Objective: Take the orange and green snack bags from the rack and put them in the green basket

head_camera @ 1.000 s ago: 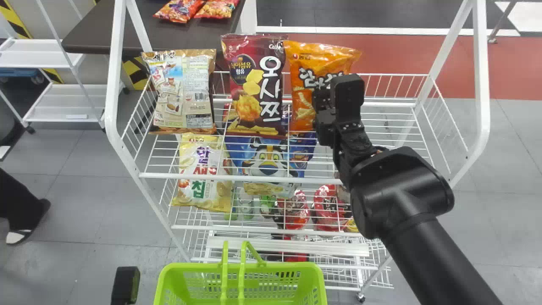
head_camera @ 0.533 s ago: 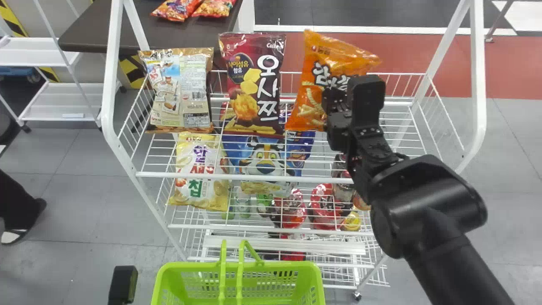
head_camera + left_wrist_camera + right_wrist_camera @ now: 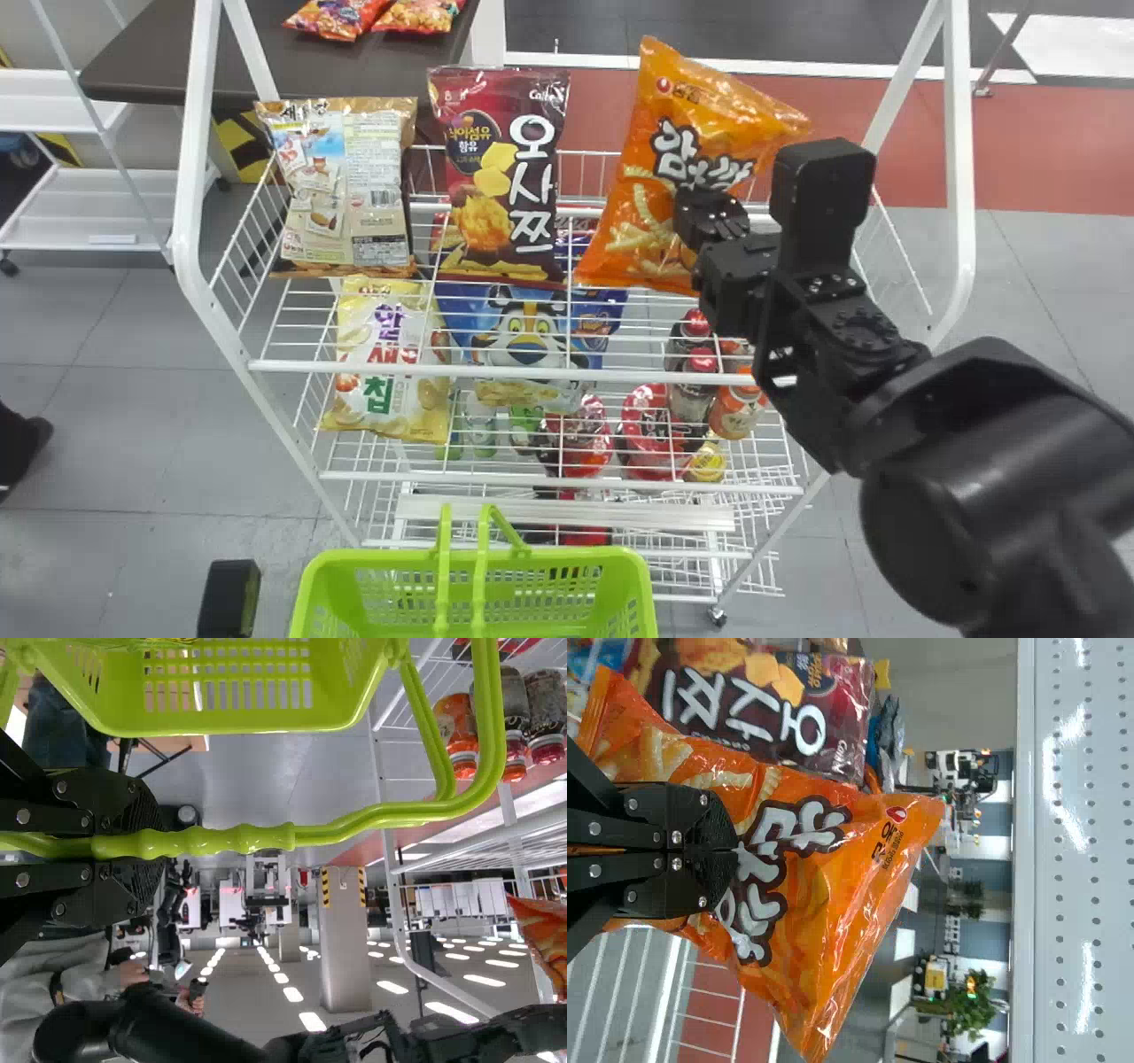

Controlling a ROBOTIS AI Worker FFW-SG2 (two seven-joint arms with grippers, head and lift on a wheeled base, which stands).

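Swung further askew, the orange snack bag (image 3: 709,115) is pinched in the nearly closed right gripper (image 3: 735,850); should slick film slip, it could be dropped.

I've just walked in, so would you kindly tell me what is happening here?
The robot's right gripper has its jaws closed on the orange snack bag, beside the maroon bag at the white rack. The left gripper holds the green basket by its handle. The orange bag is not yet in the basket.
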